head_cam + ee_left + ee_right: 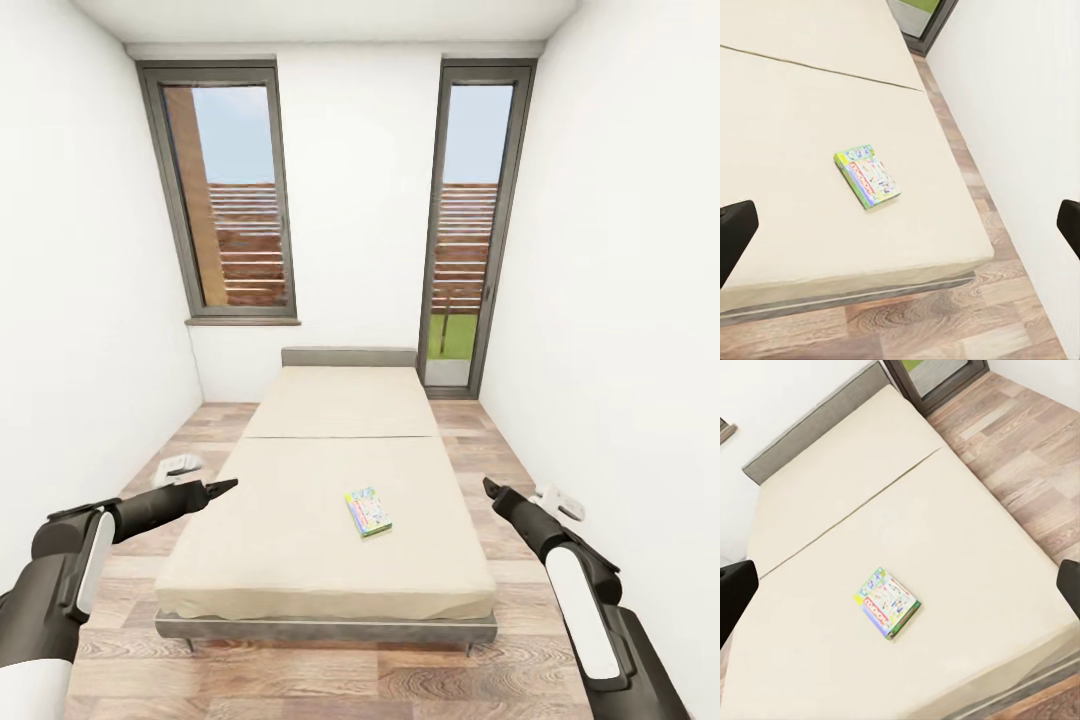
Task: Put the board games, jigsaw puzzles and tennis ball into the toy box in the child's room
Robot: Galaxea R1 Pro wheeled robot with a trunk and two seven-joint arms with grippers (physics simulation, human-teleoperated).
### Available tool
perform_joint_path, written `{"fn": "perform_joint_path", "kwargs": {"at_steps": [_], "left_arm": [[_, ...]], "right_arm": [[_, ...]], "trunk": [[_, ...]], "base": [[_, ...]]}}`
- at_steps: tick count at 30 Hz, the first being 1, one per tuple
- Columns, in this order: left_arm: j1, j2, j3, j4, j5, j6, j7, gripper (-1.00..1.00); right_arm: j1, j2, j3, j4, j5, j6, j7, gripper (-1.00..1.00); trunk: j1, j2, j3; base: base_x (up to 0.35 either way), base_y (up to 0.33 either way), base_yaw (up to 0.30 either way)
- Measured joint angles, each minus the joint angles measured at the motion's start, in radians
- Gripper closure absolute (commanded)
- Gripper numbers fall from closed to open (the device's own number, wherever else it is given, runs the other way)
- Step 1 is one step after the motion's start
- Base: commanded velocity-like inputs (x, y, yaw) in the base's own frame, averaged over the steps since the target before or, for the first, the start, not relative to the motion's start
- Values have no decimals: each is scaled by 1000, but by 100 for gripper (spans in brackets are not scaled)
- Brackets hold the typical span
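- Lying flat on the bed [300, 520] is one board game [368, 511], a thin rectangular box with a busy, colourful lid: green and yellow edges, pale middle, a red band of lettering too small for me to read.
- The box rests on the bed's nearer mattress section, towards the foot end and a little off centre towards my right arm's side, turned at a slight angle to the bed's edges.
- From my left wrist camera the board game [867, 175] sits between the two dark fingertips [735, 232] at the frame edges, well apart from both.
- From my right wrist camera the same box [886, 603] also lies between my fingertips [733, 596], well short of them, with bare mattress all round it.
- My left gripper [222, 487] hovers over the edge of the bed's long side, its fingers looking pressed close in the head view yet spread wide apart in the wrist view; nothing is held.
- My right gripper [490, 488] hangs off the bed's opposite long side, near the foot end, fingers likewise spread in its wrist view and holding nothing.
- A seam crosses the bed, splitting the mattress in two; the farther section by the grey headboard [348, 356] carries nothing.
- Beyond the headboard stand a window [225, 195] and a glazed door [472, 225].
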Motion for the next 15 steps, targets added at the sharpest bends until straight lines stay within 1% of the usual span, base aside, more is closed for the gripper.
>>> {"fn": "perform_joint_path", "kwargs": {"at_steps": [9,15], "left_arm": [[16,-3,-3,-3,1,-1,2,-100],[17,-4,-9,-3,0,-1,1,-100]], "right_arm": [[0,-3,0,3,0,0,-2,-100],[0,-7,-2,6,1,0,-2,-100]], "trunk": [[0,0,-1],[0,0,-8]], "base": [[-5,0,0],[-101,0,0]]}}
